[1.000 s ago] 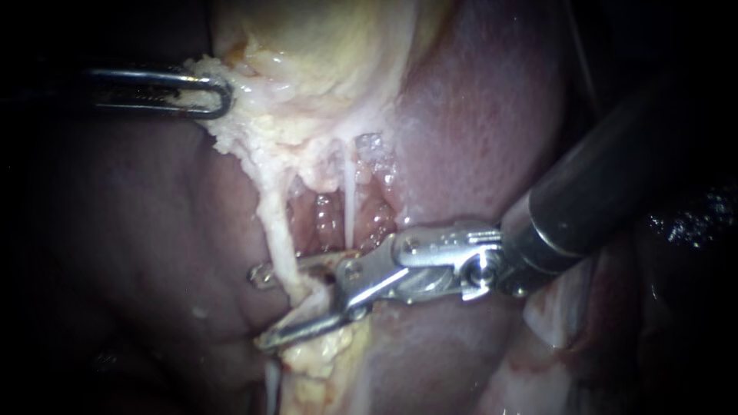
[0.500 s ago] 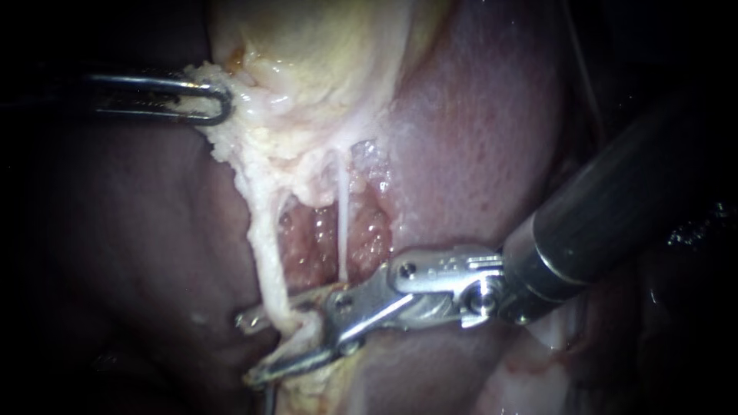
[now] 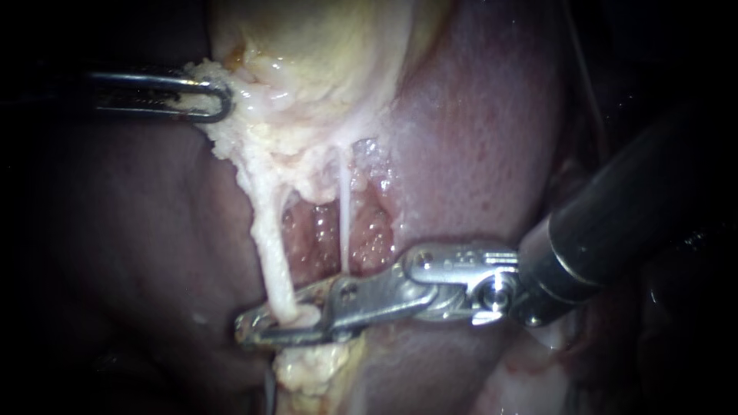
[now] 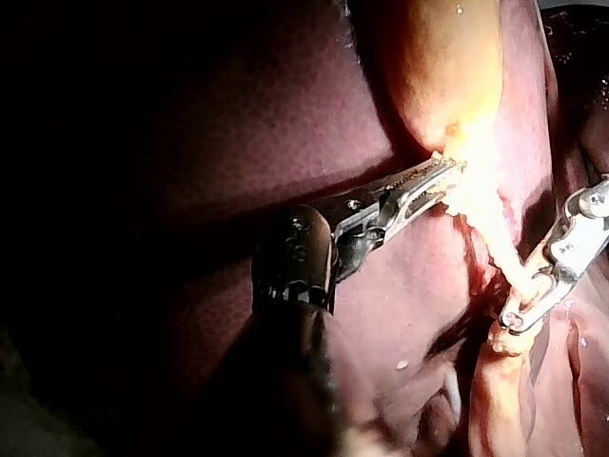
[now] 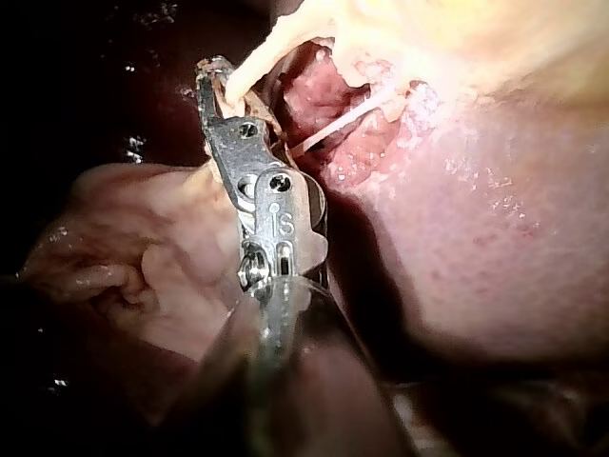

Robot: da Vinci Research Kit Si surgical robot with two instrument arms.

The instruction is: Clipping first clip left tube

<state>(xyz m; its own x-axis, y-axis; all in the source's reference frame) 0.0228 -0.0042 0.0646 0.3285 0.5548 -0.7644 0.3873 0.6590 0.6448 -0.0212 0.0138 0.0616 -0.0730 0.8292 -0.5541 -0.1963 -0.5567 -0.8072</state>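
Observation:
The left tube is a thick pale strand that runs down from the gallbladder to a fatty stump. A thinner white right tube runs beside it over raw red tissue. My right instrument comes in from the right, and its jaws lie together across the lower end of the left tube, pinching it from both sides. I cannot make out a clip apart from the jaws. My left instrument holds the gallbladder's frayed pale edge, with its jaws shut on that tissue.
Dark red liver surrounds the field on both sides. The right instrument's thick dark shaft crosses the right half of the endoscope view. Folded pale tissue lies beside the right instrument.
My right instrument's jaws stood open around the left tube and have closed onto it. My left instrument has kept its hold.

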